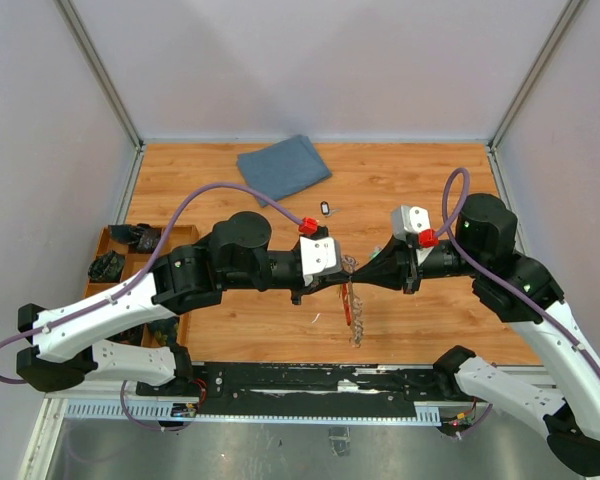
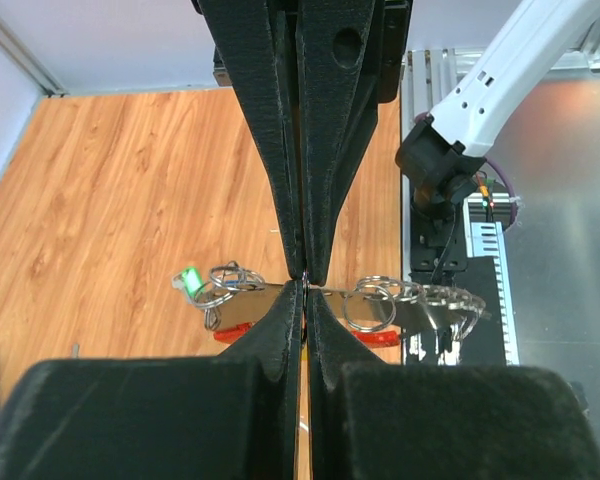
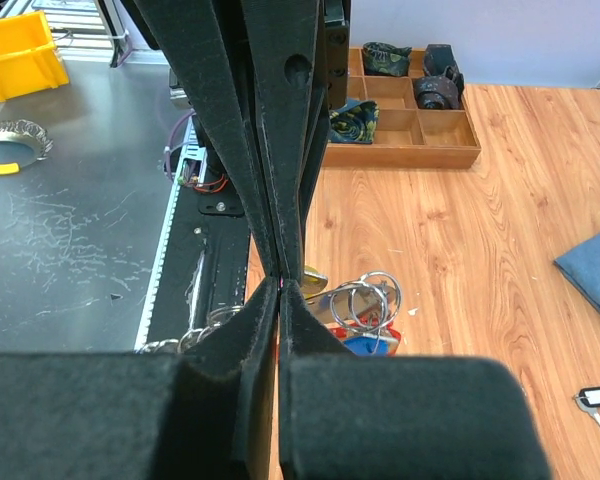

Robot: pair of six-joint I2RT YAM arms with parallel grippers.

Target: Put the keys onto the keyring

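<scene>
Left gripper (image 2: 305, 282) closed, tips pinched on thin silvery part of keyring (image 1: 352, 308), red curved carabiner loop on short silvery chain. Right gripper (image 3: 280, 283) closed too, tips meeting left's from opposite side at ring cluster; what it held hidden by fingers. Chain trailed from tips toward near edge of wooden table (image 1: 430, 190). Small silver key (image 1: 326, 208) with dark plastic head lay well apart, near folded blue cloth (image 1: 283, 167). Wooden compartment tray (image 1: 115, 262) at left edge.

Left pincer (image 1: 344, 267) and right pincer (image 1: 364, 268), both pinched closed, face tip-to-tip.
</scene>
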